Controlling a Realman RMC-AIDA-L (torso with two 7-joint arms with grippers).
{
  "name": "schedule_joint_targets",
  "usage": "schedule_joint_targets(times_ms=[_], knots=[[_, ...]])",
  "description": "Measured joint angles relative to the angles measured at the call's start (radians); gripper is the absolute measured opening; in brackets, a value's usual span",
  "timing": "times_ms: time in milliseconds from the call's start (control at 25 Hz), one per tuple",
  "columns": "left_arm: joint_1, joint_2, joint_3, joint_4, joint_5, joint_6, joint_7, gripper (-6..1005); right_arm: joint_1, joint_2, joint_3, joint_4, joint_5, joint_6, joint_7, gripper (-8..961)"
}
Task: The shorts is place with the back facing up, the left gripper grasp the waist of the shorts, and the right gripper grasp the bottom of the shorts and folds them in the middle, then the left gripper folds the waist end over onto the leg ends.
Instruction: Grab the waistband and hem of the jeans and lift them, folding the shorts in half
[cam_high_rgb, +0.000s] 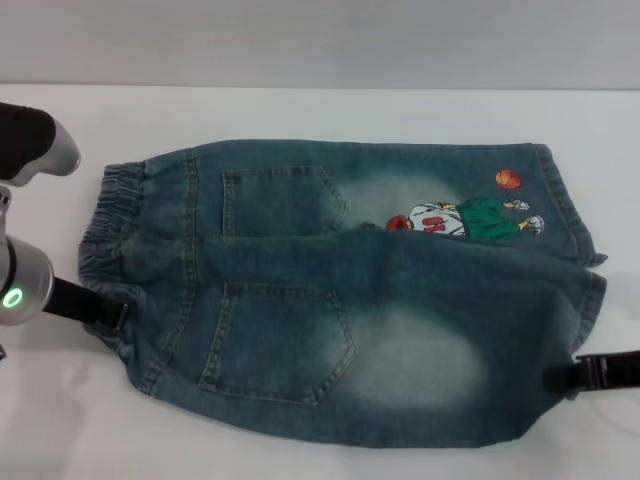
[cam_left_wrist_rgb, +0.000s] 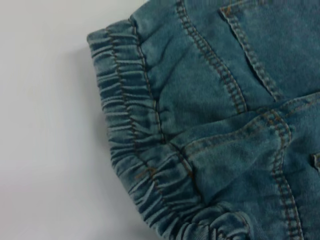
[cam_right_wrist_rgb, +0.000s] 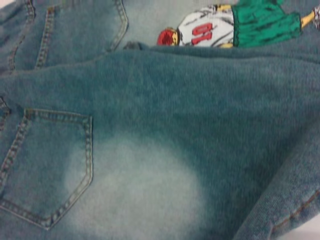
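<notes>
The shorts (cam_high_rgb: 350, 300) lie back up on the white table, faded blue denim with two patch pockets. The waist (cam_high_rgb: 115, 215) is the gathered band on the left, seen close up in the left wrist view (cam_left_wrist_rgb: 130, 125). The bottom (cam_high_rgb: 590, 300) with its straight hems is on the right, near the cartoon print (cam_high_rgb: 465, 217). My left gripper (cam_high_rgb: 122, 318) is shut on the near corner of the waist. At the near leg's hem, my right gripper (cam_high_rgb: 555, 378) is shut on the denim. The near half rides up slightly over the far half along the middle, partly covering the print (cam_right_wrist_rgb: 235, 25).
The white table (cam_high_rgb: 320, 115) runs bare behind the shorts to its far edge. My left arm with its green ring (cam_high_rgb: 12, 297) sits at the left edge, and a grey and black arm part (cam_high_rgb: 35, 145) is above it. A near pocket (cam_right_wrist_rgb: 45, 165) is at the left of the right wrist view.
</notes>
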Motion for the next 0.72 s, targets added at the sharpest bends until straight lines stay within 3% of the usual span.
schedule_joint_targets(times_ms=[240, 720], knots=[[0.0, 0.0, -0.006, -0.001, -0.001, 0.028, 0.0, 104, 0.009, -0.003, 0.029, -0.025, 0.001, -0.065, -0.043, 57], [0.014, 0.002, -0.022, -0.015, -0.057, 0.135, 0.0, 114, 0.003, 0.002, -0.036, 0.029, 0.032, -0.378, -0.169, 66]])
